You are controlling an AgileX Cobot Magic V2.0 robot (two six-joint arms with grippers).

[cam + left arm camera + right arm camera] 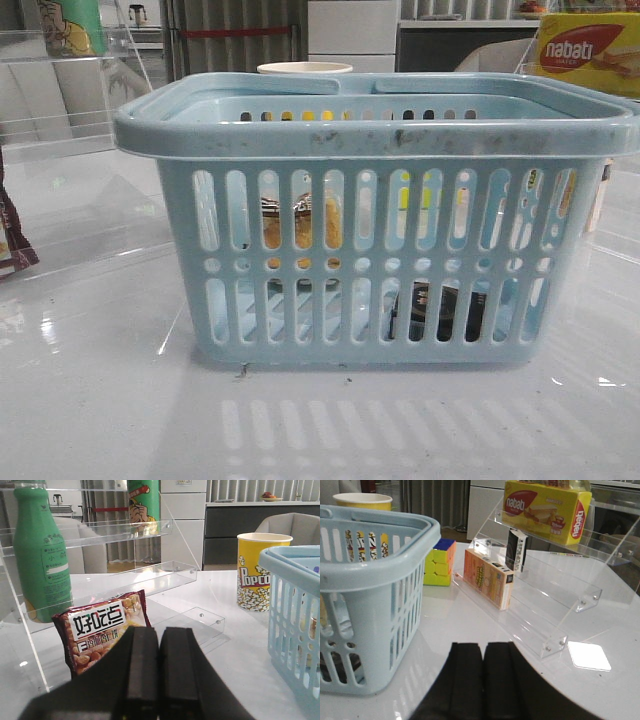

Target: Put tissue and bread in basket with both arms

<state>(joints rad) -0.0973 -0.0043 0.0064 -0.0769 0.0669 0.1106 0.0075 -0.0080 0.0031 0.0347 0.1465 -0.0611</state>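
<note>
Front view: the basket (375, 220) fills mid-table; behind its slots the bread (303, 225) leans left, the tissue (437, 312) lies low right. Left wrist view: left gripper (159, 667) pressed closed, empty; snack bag (102, 627), green bottle (41, 555) and popcorn cup (260, 570) ahead. Right wrist view: right gripper (483, 677) closed, empty; nabati box (545, 510) on an acrylic rack (555, 580), puzzle cube (439, 561) beside the basket.

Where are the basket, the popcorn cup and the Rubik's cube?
basket (380, 135): front view, on the near rim.
popcorn cup (255, 577): left wrist view, on the printed side wall.
Rubik's cube (439, 565): right wrist view, on the yellow-green face.
</note>
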